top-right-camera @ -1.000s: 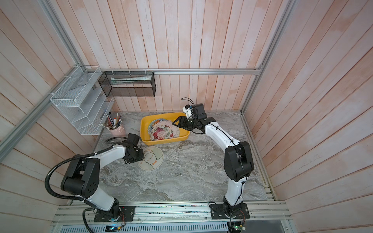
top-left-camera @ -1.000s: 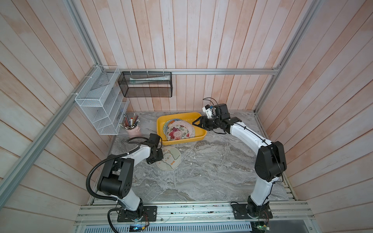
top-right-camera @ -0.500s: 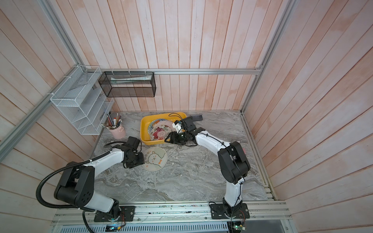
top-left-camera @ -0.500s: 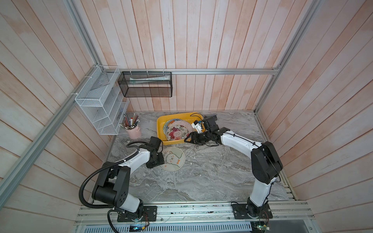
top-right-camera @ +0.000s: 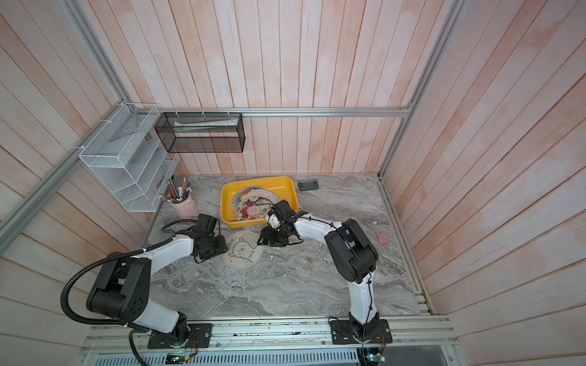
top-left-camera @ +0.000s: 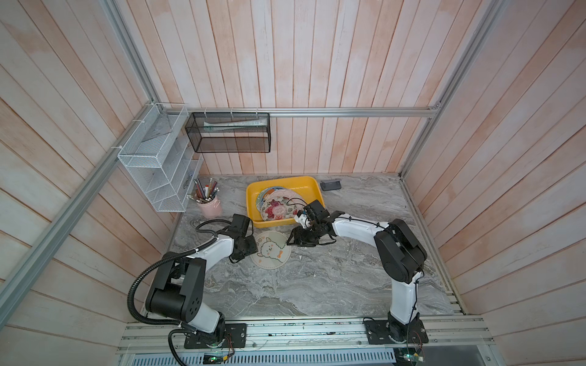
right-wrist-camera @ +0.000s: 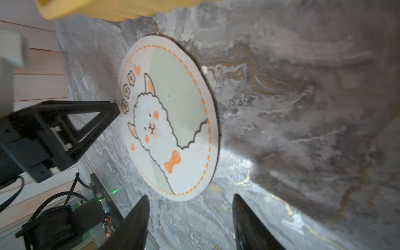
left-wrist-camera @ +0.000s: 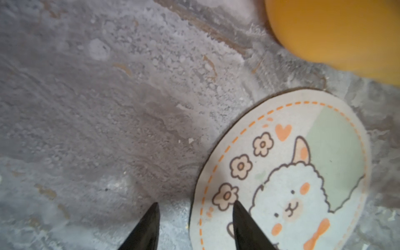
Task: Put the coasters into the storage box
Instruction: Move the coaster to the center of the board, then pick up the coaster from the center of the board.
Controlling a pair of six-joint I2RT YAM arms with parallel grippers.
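Observation:
A cream coaster (top-left-camera: 270, 250) (top-right-camera: 242, 250) with a cartoon alpaca lies flat on the marble just in front of the yellow storage box (top-left-camera: 250, 206) (top-right-camera: 225, 206). Several coasters (top-left-camera: 276, 204) lie stacked inside the box. My left gripper (top-left-camera: 253, 250) (left-wrist-camera: 195, 203) is open at the coaster's left edge; in the left wrist view one finger is over the coaster (left-wrist-camera: 303, 173) and the other over bare table. My right gripper (top-left-camera: 290, 239) (right-wrist-camera: 190, 195) is open and empty, low over the table just off the coaster's (right-wrist-camera: 173, 121) right edge.
A pink pen cup (top-left-camera: 210, 206) stands left of the box under a white wire rack (top-left-camera: 158, 171). A black mesh basket (top-left-camera: 228, 133) hangs on the back wall. A small dark device (top-left-camera: 330, 184) lies right of the box. A pink scrap (top-right-camera: 382, 238) lies at the far right.
My left jaws have opened wider at the coaster's edge. My right arm has swung from beside the box down and leftward to the coaster's right side.

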